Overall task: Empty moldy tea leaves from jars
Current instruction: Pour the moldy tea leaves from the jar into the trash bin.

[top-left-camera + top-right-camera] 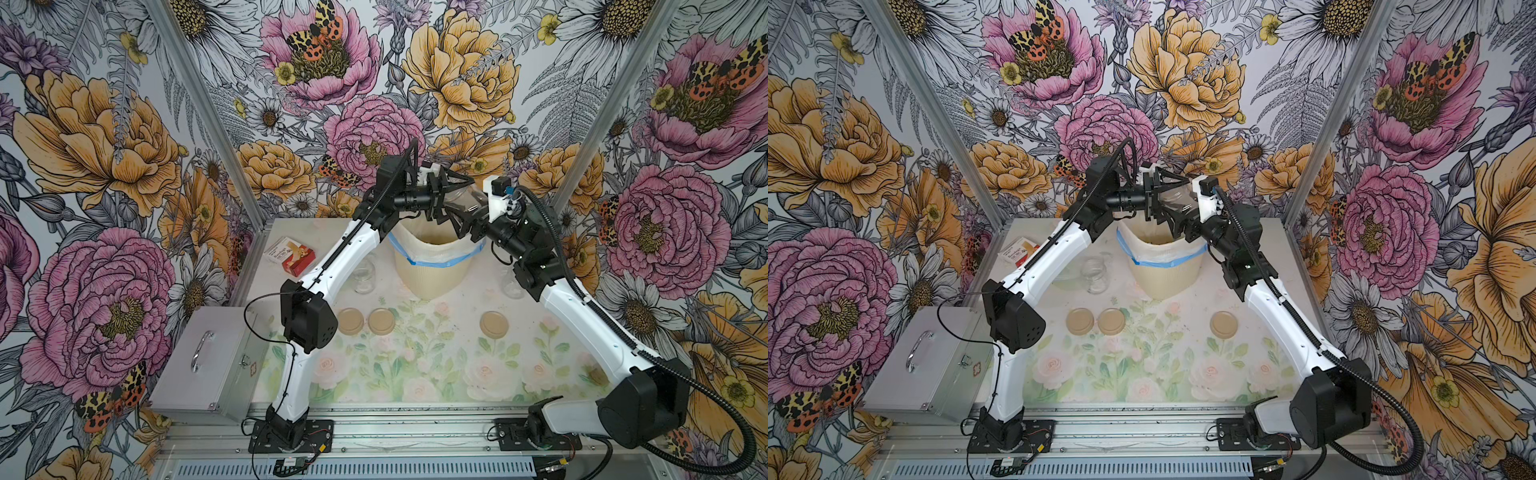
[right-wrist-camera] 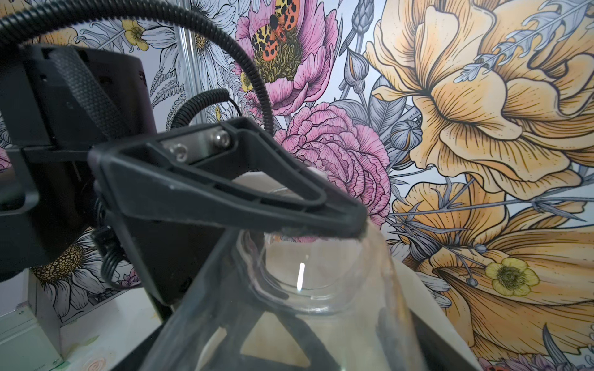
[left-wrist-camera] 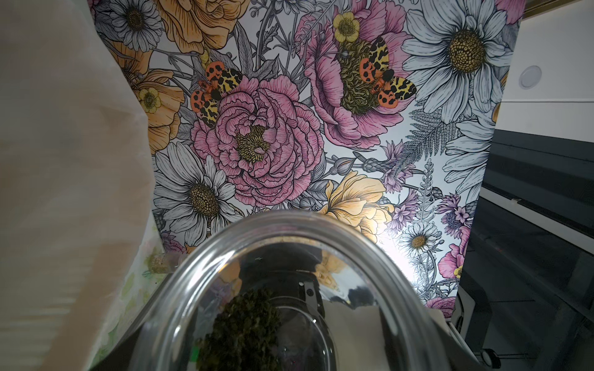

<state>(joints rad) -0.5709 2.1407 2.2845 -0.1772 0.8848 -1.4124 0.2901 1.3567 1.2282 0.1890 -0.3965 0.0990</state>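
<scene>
Jar (image 3: 289, 257) w/ leaves (image 3: 244, 324) in L claw (image 1: 457, 200), R claw (image 1: 468, 219) beside

And there's the black left pincer (image 1: 459, 202) with a clear glass jar (image 3: 324, 239), dark olive-brown tea leaves (image 3: 247, 324) inside. Under the pincer, the bin (image 1: 428, 278) is ribbed cream, its bag edged blue. Nearer the arm bases, tan lids (image 1: 381, 321) sit on a table (image 1: 436, 374) of pale pink roses. Behind the pincer, the wall (image 1: 374, 124) shows pink and orange blooms.
</scene>
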